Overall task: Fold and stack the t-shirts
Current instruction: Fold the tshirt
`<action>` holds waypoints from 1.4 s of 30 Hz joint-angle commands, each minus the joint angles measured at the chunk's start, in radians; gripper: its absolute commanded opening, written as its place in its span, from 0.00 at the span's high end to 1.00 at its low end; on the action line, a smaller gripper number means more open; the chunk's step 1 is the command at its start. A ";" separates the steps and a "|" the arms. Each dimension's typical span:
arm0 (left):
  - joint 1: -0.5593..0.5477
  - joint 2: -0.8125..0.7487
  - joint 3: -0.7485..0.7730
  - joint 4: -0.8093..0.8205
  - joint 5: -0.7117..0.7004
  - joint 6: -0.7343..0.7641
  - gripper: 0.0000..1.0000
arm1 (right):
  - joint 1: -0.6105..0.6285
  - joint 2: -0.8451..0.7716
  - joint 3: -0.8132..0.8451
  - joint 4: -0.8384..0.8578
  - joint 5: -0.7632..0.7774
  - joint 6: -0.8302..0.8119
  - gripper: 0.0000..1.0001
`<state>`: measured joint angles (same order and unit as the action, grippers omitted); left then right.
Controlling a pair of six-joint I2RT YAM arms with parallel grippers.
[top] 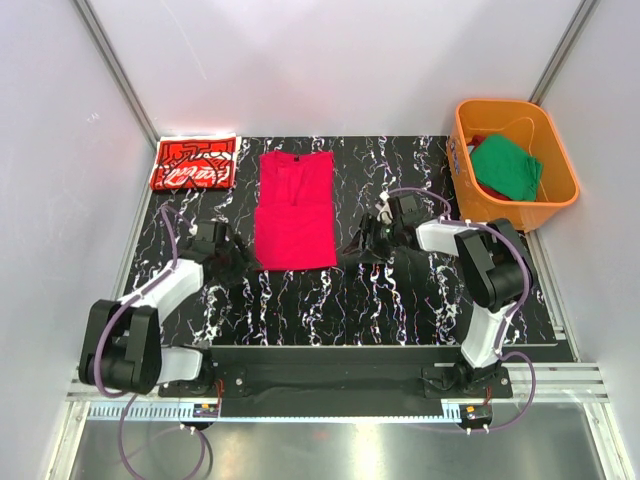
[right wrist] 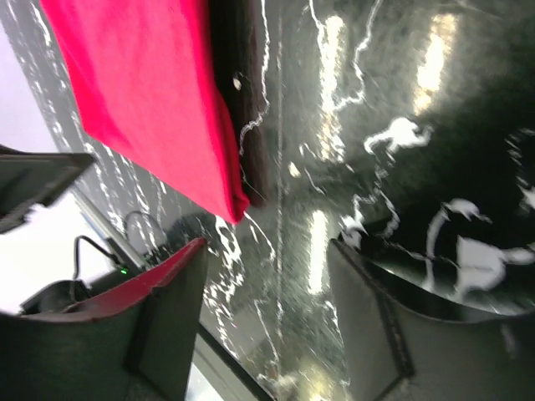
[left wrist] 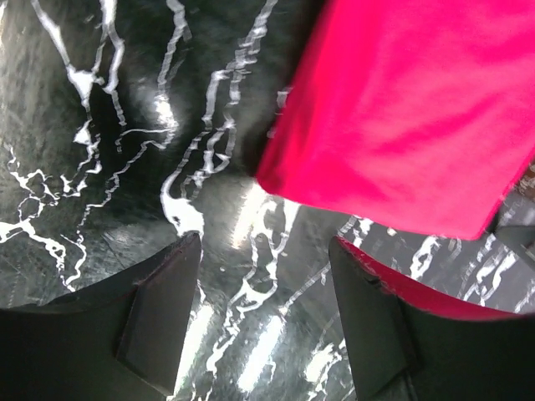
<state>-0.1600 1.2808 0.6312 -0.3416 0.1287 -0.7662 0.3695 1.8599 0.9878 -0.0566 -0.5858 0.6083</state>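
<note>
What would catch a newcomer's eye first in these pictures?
The plain crimson t-shirt lies folded into a long strip in the middle of the black marbled table, between the left hand and right hand, both open. At the far right an orange tub holds the green t-shirt; a folded red printed t-shirt sits far left.

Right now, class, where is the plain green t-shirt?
In the top view, the green t-shirt lies bunched inside the orange tub, just off the far right corner of the black mat.
</note>
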 commanded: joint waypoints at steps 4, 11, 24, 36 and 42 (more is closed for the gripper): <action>0.000 0.064 -0.047 0.165 -0.032 -0.114 0.34 | 0.072 0.041 -0.020 0.155 0.095 0.106 0.38; 0.004 0.170 -0.033 0.211 -0.043 -0.151 0.36 | 0.111 0.099 0.000 0.181 0.124 0.151 0.42; 0.010 0.180 -0.013 0.093 -0.045 -0.188 0.42 | 0.140 0.039 -0.069 0.121 0.161 0.177 0.43; 0.010 0.196 0.038 0.001 -0.055 -0.219 0.40 | 0.149 0.033 -0.089 0.110 0.167 0.202 0.43; 0.010 0.212 0.024 0.035 -0.070 -0.209 0.48 | 0.154 0.054 -0.089 0.141 0.161 0.209 0.43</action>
<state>-0.1516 1.4555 0.6720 -0.2615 0.1169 -0.9936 0.5037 1.8862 0.9306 0.1608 -0.4889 0.8352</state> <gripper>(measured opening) 0.533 0.567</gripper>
